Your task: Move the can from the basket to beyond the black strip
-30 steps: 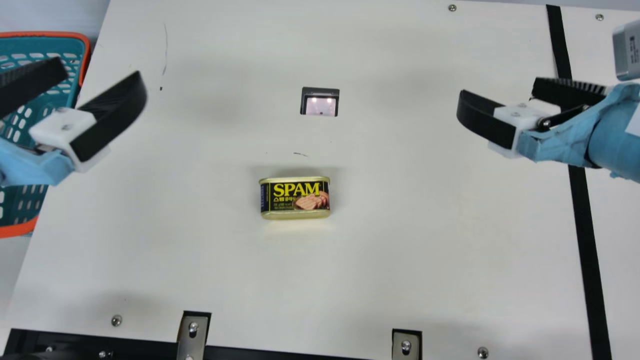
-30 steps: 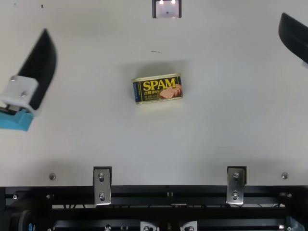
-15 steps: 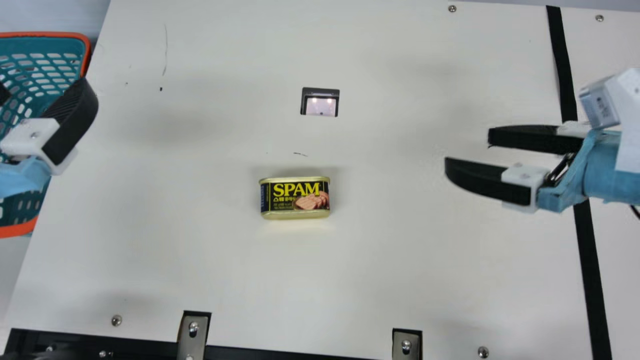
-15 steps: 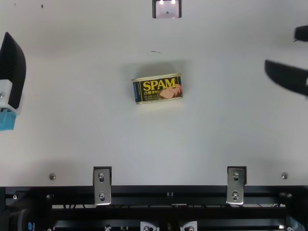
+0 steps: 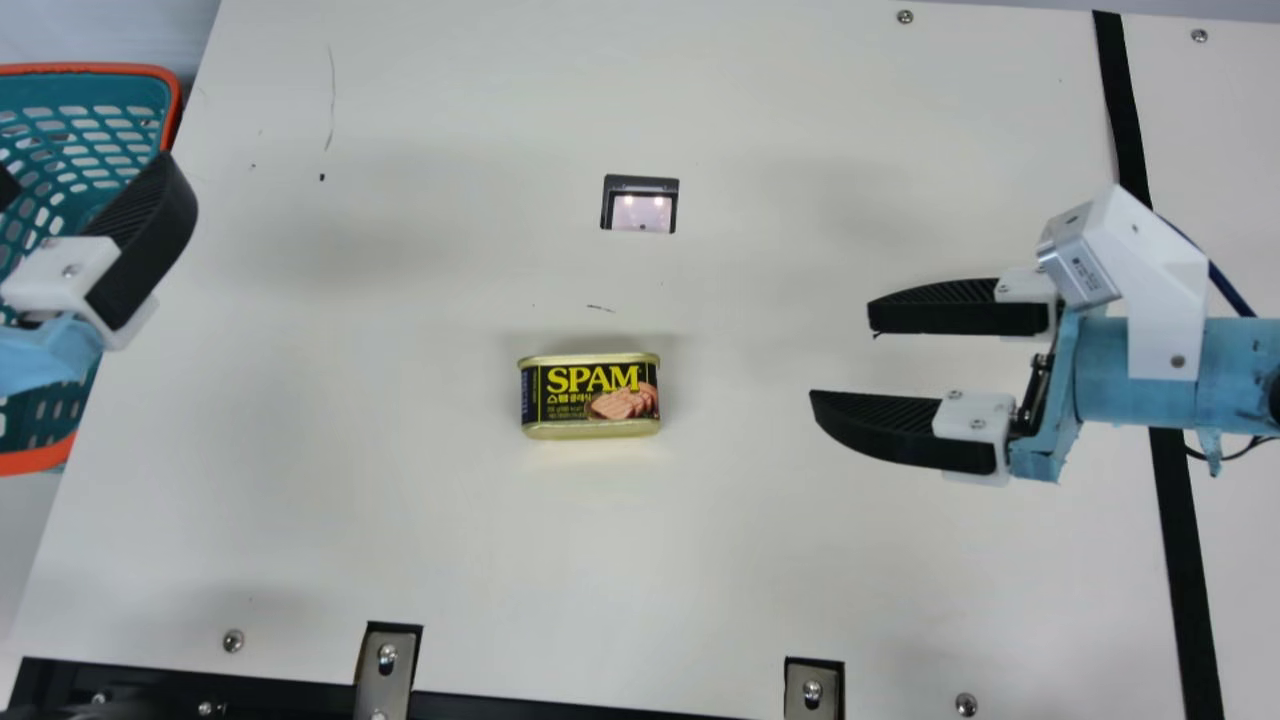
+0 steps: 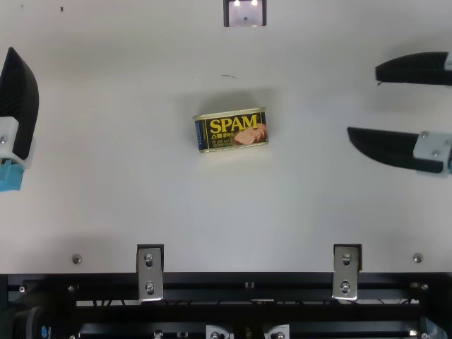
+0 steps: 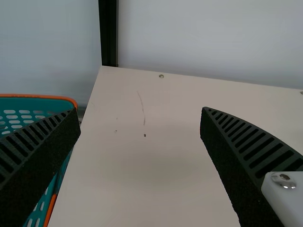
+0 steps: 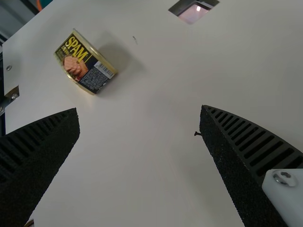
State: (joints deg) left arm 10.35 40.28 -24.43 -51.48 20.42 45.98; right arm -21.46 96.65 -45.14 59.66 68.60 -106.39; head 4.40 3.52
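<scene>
Can (image 5: 590, 398) on bench (image 5: 750, 560) could topple if I close right gripper (image 5: 842, 355) off-centre; fingers (image 5: 890, 425) spread there, left gripper (image 7: 139, 109) likewise.

And here's the cream table (image 5: 740, 560), a dark-rimmed window (image 5: 642, 212) set in it, two bright spots glowing there! Down at the near edge, two metal brackets (image 5: 385, 668) sit well apart by a black rail (image 6: 247, 279), with screws (image 5: 233, 640) close by. Up the left side runs a thin scratch (image 5: 331, 95), a black speck (image 5: 322, 178) just beside it. And beyond the far edge, a black post (image 7: 108, 33)!
</scene>
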